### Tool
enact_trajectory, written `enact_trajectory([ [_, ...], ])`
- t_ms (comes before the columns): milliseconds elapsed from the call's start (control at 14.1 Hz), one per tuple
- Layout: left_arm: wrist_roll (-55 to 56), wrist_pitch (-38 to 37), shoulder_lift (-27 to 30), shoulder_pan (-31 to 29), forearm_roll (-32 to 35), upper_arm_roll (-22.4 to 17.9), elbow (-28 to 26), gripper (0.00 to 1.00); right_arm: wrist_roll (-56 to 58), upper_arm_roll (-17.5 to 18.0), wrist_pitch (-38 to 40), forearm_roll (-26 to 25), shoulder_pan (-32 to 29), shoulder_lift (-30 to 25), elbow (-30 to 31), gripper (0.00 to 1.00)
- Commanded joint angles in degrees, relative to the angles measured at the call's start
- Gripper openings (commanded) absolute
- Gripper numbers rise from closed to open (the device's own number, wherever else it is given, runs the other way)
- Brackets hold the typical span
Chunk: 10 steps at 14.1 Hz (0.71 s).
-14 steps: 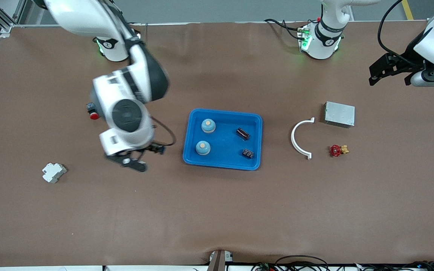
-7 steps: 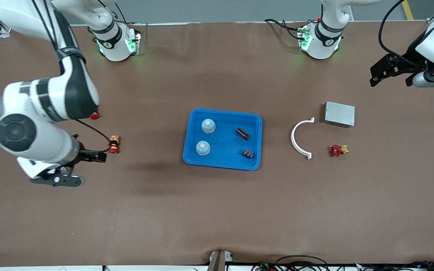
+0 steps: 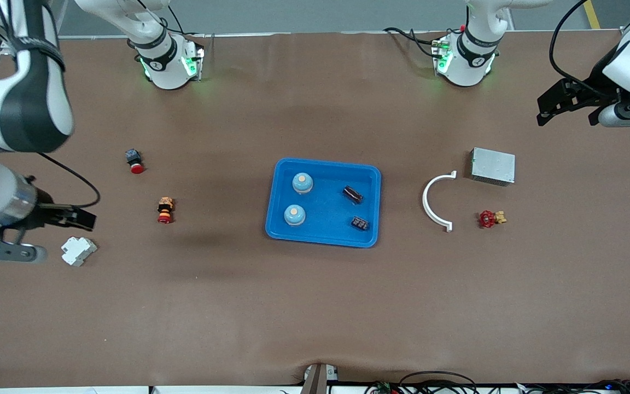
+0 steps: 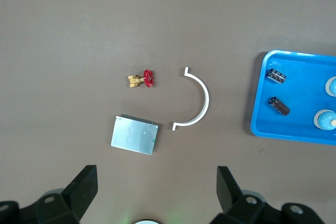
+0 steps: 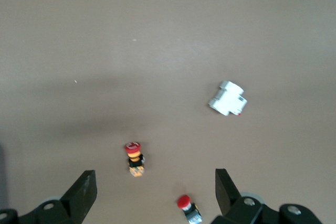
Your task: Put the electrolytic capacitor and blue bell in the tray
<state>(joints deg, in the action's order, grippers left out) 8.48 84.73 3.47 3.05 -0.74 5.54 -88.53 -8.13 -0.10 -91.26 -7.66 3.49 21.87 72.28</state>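
Observation:
The bright-blue tray sits mid-table. In it are two blue bells and two dark electrolytic capacitors. The left wrist view shows the tray with the capacitors and a bell. My right gripper is open and empty, over the table by a white block at the right arm's end; its own view confirms this. My left gripper waits open and empty, up over the left arm's end.
A white block, a red push-button and a red-and-yellow button lie toward the right arm's end. A white curved clip, a grey metal box and a red valve lie toward the left arm's end.
My right arm has swung away from beside the tray toward its own end of the table, gripper open and empty. The left arm has not moved.

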Motion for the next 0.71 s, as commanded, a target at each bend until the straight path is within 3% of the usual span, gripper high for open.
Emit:
enact_trajectory([
  [0, -1.2, -0.5, 0.6, -0.1, 0.9, 0.3, -0.2, 1.0, 4.5, 1.2, 2.2, 0.5, -3.0, -3.3, 1.1, 1.0],
  [213, -1.2, -0.8, 0.8, -0.1, 0.9, 0.3, -0.2, 1.0, 6.8, 1.2, 2.5, 1.9, -5.4, -5.9, 1.1, 1.0],
  [426, -1.1, -0.9, 1.0, -0.1, 0.9, 0.3, -0.1, 1.0, 8.0, 1.2, 5.8, 6.5, -8.3, -7.2, 1.1, 1.0],
  [639, -1.0, -0.9, 1.1, -0.1, 0.9, 0.3, -0.2, 1.0, 11.5, 1.1, 7.2, 6.7, -9.6, -9.4, 1.3, 1.0],
])
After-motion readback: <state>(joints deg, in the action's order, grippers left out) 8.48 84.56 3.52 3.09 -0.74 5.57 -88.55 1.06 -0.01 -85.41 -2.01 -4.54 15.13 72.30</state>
